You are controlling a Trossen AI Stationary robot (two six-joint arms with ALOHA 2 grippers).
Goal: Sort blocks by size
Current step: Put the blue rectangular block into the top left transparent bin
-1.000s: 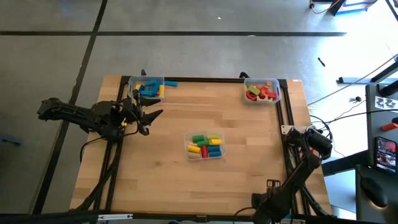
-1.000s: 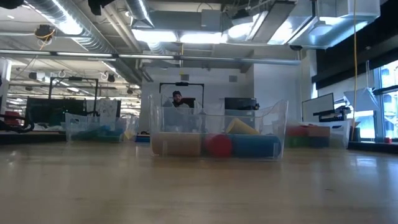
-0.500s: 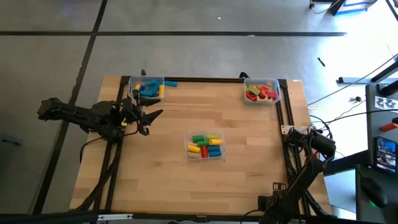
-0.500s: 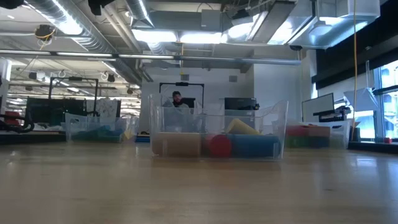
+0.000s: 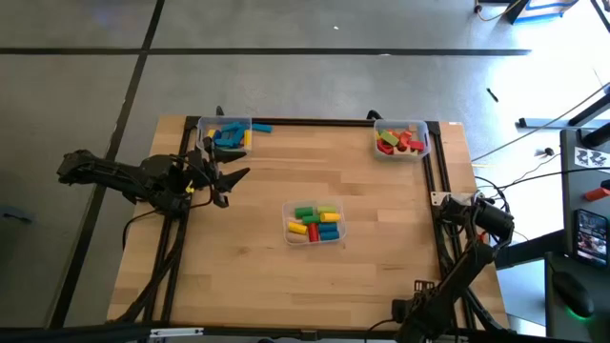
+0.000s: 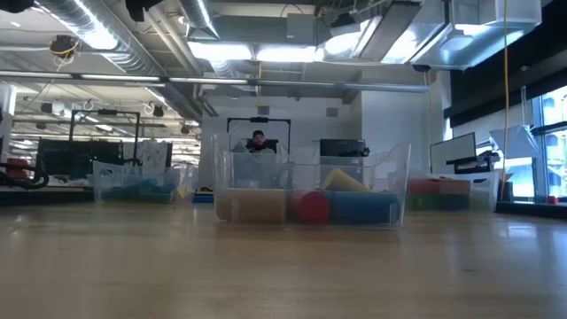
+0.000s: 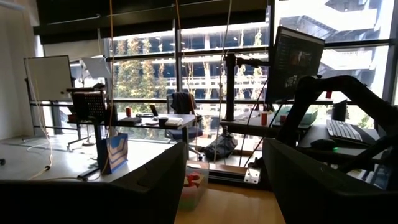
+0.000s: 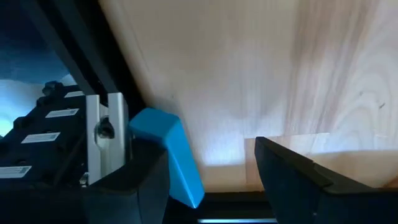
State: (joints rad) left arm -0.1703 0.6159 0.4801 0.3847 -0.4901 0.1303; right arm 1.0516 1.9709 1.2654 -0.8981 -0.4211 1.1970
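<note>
Blocks lie sorted in three clear bins: a middle bin (image 5: 315, 224) with green, yellow, red and blue blocks, a far-left bin (image 5: 227, 136) with blue and yellow ones, and a far-right bin (image 5: 401, 139) with red and orange ones. One blue block (image 5: 261, 128) lies on the table beside the far-left bin. My right gripper (image 8: 214, 155) points steeply down at the table's front edge, open. Another blue block (image 8: 166, 155) lies there between its fingers, close to one finger (image 8: 134, 180). My left gripper (image 5: 232, 176) hovers open near the left edge. My right gripper stands over the blue block's end (image 8: 186, 186) from above. The block lies on the table by the frame rail, close against one finger. I cannot tell whether that finger touches it.
A black frame rail (image 8: 74, 56) and a metal bracket (image 8: 106, 134) run along the table's front edge beside the blue block. Bare wood lies between the bins. In the low view the middle bin (image 6: 310, 190) stands before a room with a person far behind.
My right gripper has sunk toward the table at its front edge, with its arm folding lower. The left arm and all bins have stayed put.
</note>
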